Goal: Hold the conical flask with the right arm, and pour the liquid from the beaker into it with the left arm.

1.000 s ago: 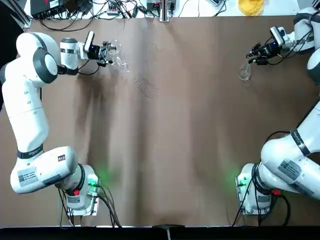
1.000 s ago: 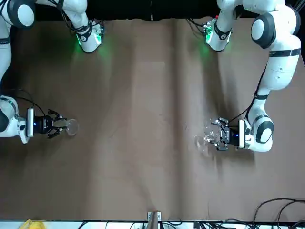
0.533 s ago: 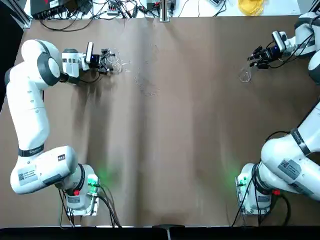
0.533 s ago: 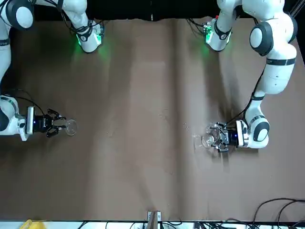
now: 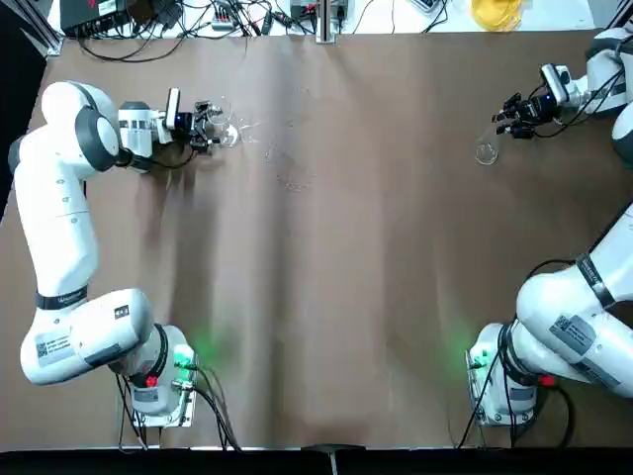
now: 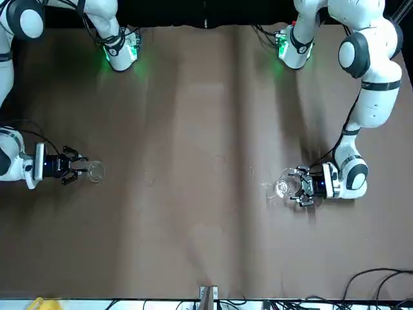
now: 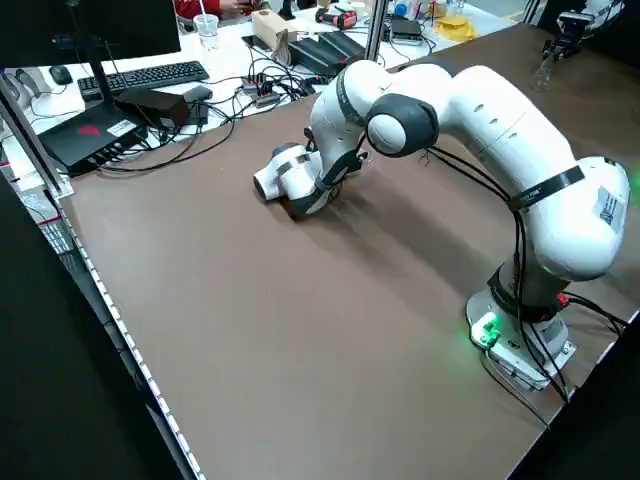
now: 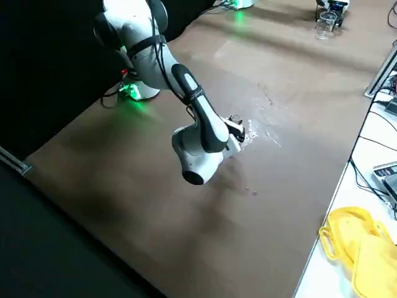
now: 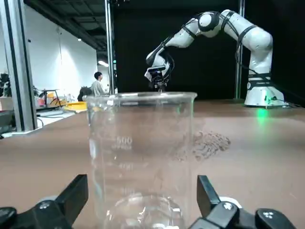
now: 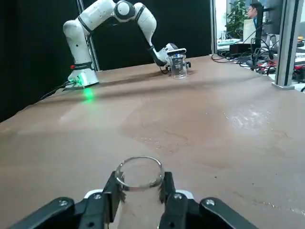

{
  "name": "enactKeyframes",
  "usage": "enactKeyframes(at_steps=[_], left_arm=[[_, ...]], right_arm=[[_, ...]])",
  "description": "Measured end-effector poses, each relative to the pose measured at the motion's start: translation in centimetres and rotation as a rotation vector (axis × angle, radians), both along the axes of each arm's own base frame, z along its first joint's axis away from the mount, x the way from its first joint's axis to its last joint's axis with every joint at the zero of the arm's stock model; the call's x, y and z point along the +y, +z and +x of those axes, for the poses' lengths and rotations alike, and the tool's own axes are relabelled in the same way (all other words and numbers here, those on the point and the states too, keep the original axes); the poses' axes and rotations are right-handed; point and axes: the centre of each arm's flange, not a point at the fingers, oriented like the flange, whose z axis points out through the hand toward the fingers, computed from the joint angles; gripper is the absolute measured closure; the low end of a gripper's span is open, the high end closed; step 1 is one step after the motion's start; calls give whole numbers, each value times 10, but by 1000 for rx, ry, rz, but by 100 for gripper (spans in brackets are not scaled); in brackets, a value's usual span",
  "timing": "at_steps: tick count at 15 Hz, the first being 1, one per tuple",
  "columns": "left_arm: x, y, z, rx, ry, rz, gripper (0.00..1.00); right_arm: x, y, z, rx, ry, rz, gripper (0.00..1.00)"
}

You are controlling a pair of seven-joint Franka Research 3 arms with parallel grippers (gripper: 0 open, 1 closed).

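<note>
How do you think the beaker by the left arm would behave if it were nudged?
The beaker would probably slide upright rather than roll, as it stands straight-sided on the table. Being thin, clear glass, it looks fragile and might chip if knocked over. Its smooth wall could prove slippery, especially if wet.

This looks like a robot lab. Two big white robot arms with grey joints (image 5: 59, 218) stand on a wide brown table (image 5: 326, 297). In the left side view, upper left, a black computer screen (image 7: 110, 25) and a black keyboard (image 7: 160, 80) sit by tangled black wires (image 7: 240, 105).
</note>
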Motion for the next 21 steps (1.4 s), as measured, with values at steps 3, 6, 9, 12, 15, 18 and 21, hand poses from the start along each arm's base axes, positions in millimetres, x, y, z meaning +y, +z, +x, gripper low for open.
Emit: enactKeyframes(at_steps=[3,6,9,12,15,18,21], left_arm=[[14,-1,-1,4,12,25,0],[52,11,4,43,36,107,0],[99,59,10,163,30,233,0],[132,127,15,262,30,370,0],[144,195,17,359,30,511,0],[138,256,18,487,59,592,0],[121,315,16,652,113,682,0]], right_arm=[[-8,-2,-6,7,-13,1,38],[-16,-5,-12,13,-28,4,14],[-33,-8,-23,25,-42,-7,3],[-52,-9,-32,42,-58,-24,1],[-53,0,-29,143,-53,-75,1],[-40,34,-16,294,8,-109,1],[-26,78,7,456,37,-199,1]])
